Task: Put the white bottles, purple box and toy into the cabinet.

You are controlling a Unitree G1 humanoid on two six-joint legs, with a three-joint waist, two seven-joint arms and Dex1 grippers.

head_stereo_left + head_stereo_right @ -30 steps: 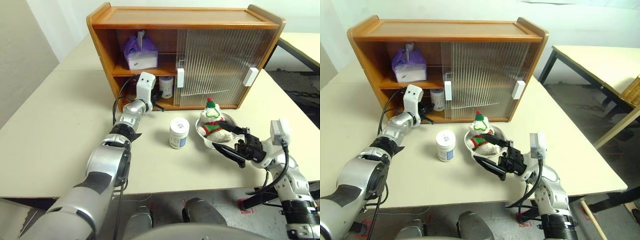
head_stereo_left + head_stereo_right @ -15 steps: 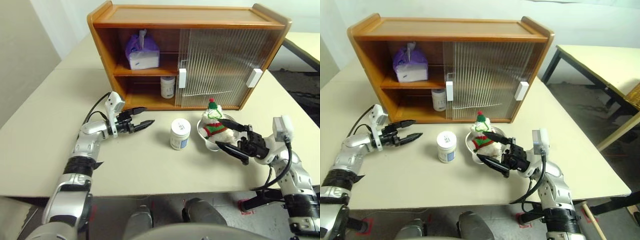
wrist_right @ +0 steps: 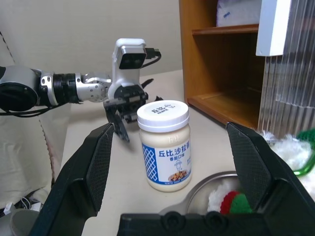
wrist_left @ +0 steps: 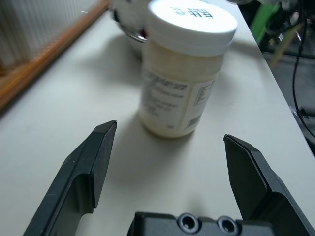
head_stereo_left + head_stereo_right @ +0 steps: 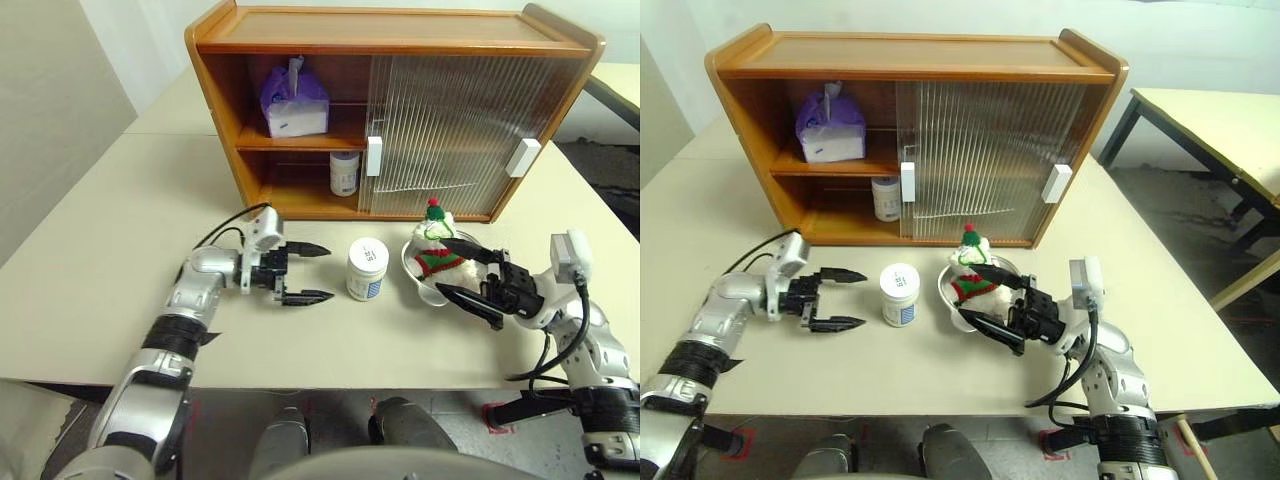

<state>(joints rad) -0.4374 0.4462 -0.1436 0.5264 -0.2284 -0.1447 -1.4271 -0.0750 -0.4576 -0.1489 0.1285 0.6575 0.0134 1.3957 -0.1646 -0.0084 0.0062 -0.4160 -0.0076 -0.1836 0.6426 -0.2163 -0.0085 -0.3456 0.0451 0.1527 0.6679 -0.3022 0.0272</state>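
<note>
Left wrist view: the left gripper (image 4: 170, 147) had its jaws spread wide and empty, aimed level at the white bottle (image 4: 184, 73) standing just ahead on the counter (image 4: 74, 113). A second before, that gripper had been at the front of the cabinet's lower shelf with its jaws apart; it had since drawn back out toward the near side and swung to face right. The other white bottle (image 5: 345, 172) stood alone on the lower shelf of the cabinet (image 5: 390, 30), so one bottle appeared delivered. The purple box (image 5: 295, 100) sat on the upper shelf at the left. The remaining bottle stood near the middle of the counter, between the two grippers and apart from both. To its right, the toy (image 5: 432, 245) lay in a steel dish (image 5: 415, 282). The right gripper (image 5: 470, 276) hung by that dish, jaws spread and holding nothing. Judged from this, the counter bottle was the next pick, then the toy.
</note>
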